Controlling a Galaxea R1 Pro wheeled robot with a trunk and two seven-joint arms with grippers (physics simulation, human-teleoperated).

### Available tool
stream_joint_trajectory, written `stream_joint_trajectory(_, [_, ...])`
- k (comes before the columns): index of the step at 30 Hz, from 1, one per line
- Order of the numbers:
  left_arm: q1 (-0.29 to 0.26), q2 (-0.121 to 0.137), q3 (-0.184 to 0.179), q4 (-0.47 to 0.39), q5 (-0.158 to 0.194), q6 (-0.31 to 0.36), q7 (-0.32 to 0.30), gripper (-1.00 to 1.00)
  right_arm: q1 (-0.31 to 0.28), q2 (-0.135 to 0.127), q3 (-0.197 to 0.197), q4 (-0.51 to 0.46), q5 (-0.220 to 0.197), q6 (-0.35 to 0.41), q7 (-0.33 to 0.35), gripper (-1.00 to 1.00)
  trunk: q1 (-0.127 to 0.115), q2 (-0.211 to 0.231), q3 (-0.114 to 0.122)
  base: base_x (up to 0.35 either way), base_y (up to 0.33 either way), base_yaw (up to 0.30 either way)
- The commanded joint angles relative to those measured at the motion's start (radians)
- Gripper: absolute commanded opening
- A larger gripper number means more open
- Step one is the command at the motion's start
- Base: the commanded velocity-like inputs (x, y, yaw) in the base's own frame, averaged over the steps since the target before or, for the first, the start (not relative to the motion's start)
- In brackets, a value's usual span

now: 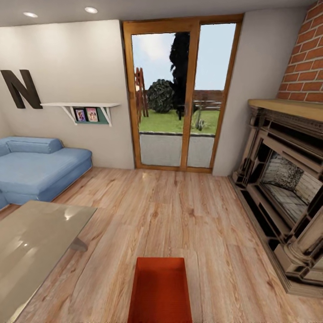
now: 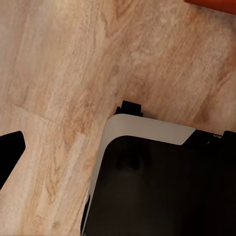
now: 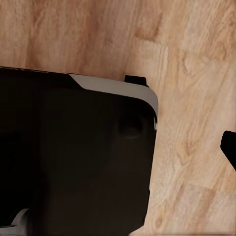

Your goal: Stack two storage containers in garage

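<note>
On wood floor, red-orange container

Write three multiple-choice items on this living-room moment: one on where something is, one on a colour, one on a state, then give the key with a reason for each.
1. Where does the red-orange storage container sit in the head view?
A. On the blue sofa
B. On the wood-plank floor, bottom centre
C. On the fireplace mantel

2. What colour is the corner sofa?
A. Blue
B. Green
C. Grey

3. What state is the container in?
A. Closed with a lid
B. Tipped on its side
C. Upright, open-topped and empty

Key: B, the container rests on the wood-plank floor between the glass coffee table and the brick fireplace; A, the sofa cushions are plainly blue; C, its open top shows a bare interior with no lid.
</note>
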Motion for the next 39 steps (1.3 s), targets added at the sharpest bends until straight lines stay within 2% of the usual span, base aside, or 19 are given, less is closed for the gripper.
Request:
stream_joint_trajectory(1, [-0.001, 0.000, 0.000, 0.001, 0.006, -0.003, 0.001, 1.00, -0.001, 0.000, 0.008, 0.003, 0.002, -0.005, -0.002, 1.00, 0.000, -0.001, -0.003, 0.000, 0.000, -0.015])
stream_joint_trajectory(39, [-0.001, 0.000, 0.000, 0.001, 0.006, -0.003, 0.001, 1.00, -0.001, -0.003, 0.007, 0.003, 0.002, 0.003, -0.002, 1.00, 0.000, -0.001, -0.064, 0.000, 0.000, -0.001])
